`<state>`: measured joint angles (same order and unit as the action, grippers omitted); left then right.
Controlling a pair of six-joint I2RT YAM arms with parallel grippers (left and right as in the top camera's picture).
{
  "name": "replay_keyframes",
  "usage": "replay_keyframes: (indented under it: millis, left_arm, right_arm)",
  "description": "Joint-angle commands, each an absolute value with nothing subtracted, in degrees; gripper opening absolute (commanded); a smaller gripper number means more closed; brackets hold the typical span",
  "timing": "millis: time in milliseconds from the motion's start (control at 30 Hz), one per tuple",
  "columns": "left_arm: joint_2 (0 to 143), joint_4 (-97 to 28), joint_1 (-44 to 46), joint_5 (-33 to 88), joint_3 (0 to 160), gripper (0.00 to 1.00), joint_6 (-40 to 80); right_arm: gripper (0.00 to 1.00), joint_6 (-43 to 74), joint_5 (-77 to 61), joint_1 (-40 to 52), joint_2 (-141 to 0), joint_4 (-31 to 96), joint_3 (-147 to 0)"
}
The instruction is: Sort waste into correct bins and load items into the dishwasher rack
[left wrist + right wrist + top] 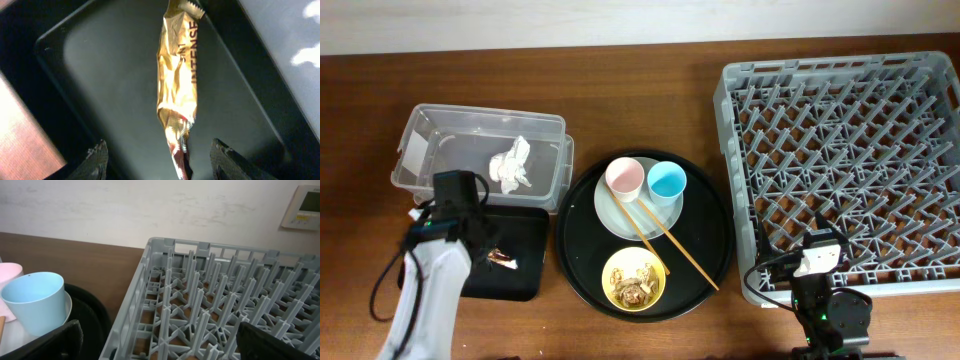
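My left gripper [470, 230] [157, 160] is open over the shallow black tray [525, 280] [100, 90]. The gold-brown wrapper [502, 260] [177, 85] lies on that tray, its near end between my fingers and untouched. The white tissue [510, 165] lies in the clear tub [430, 125]. The pink cup [624, 178], blue cup [667, 181] and two chopsticks [665, 240] rest on the pale plate [610, 215]. The yellow bowl [634, 278] holds food scraps. My right gripper [817, 262] [160, 345] is open and empty at the near edge of the grey rack [840, 80] [200, 305].
The plate and bowl sit on a large round black tray [710, 235] between the bins and the rack. The right wrist view shows the blue cup [35, 300] and a bit of the pink cup [7, 272] to its left. A wall lies behind the table.
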<state>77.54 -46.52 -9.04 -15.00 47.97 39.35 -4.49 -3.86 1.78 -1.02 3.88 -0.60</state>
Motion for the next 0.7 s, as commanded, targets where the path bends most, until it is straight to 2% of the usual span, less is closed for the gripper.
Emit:
replay_keyframes:
  millis: [0, 133, 300, 433, 533, 567, 633, 667]
  left_arm:
    - [83.3, -44.1, -9.2, -14.0, 47.4, 0.65, 35.5]
    - [84.3, -41.1, -12.3, -11.1, 45.9, 0.67, 35.5]
    - [84.3, -29.0, -15.4, -7.9, 37.2, 0.73, 35.5]
    - [84.3, -28.2, -15.4, -7.2, 36.7, 0.73, 35.5]
    - [84.3, -28.1, -15.4, -7.2, 35.9, 0.52, 35.5]
    - [84.3, -27.6, -15.4, -7.2, 35.7, 0.38, 35.6]
    - [84.3, -27.4, -15.4, -7.0, 35.7, 0.25, 35.6]
    - [84.3, -27.5, -15.4, -6.7, 35.7, 0.23, 35.5]
  right_arm:
    - [0.99, -4.1, -3.4, 1.4, -0.7, 4.2, -0.3]
    - [0.99, -4.1, -3.4, 1.4, -0.7, 4.2, -0.3]
    - [0.99, -4.1, -3.4, 1.4, -0.7, 4.2, -0.3]
    - [0.99, -4.1, -3.4, 1.4, -0.7, 4.2, -0.3]
    - [0.99, -4.1, -3.4, 1.4, -0.7, 4.2, -0.3]
    - [0.99, -4.1, -3.4, 1.4, -0.7, 4.2, -0.3]
    - [0.99, -4.1, -3.4, 1.4, -0.7, 4.2, -0.3]
    - [0.98, -4.1, -3.4, 1.4, -0.7, 4.2, -0.3]
